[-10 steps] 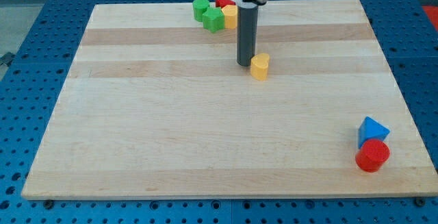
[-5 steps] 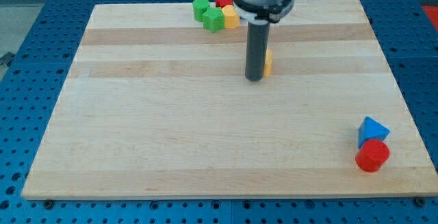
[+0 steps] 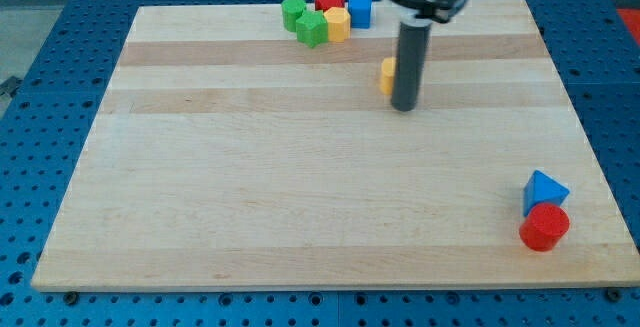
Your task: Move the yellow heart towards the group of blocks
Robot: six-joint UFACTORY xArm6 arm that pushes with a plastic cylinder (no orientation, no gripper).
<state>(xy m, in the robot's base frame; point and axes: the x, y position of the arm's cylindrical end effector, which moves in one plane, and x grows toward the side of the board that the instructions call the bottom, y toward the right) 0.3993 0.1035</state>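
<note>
The yellow heart [image 3: 386, 74] lies on the wooden board [image 3: 300, 187], right of centre in the upper part, mostly hidden behind my rod. My tip [image 3: 404, 107] rests on the board just below and to the right of the heart, touching or nearly touching it. The group of blocks sits at the view's top edge: a green cylinder [image 3: 293, 11], a green block [image 3: 312, 29], a yellow block [image 3: 337, 23], a red block [image 3: 329, 2] and a blue cube [image 3: 360, 10]. The heart lies below and to the right of that group.
A blue triangular block [image 3: 544, 191] and a red cylinder [image 3: 544, 227] stand together near the board's lower right corner. A blue perforated table [image 3: 60, 87] surrounds the board.
My tip has moved from the heart's left side, down around it, to its lower right. The heart has shifted slightly up. The blue cube has come into sight.
</note>
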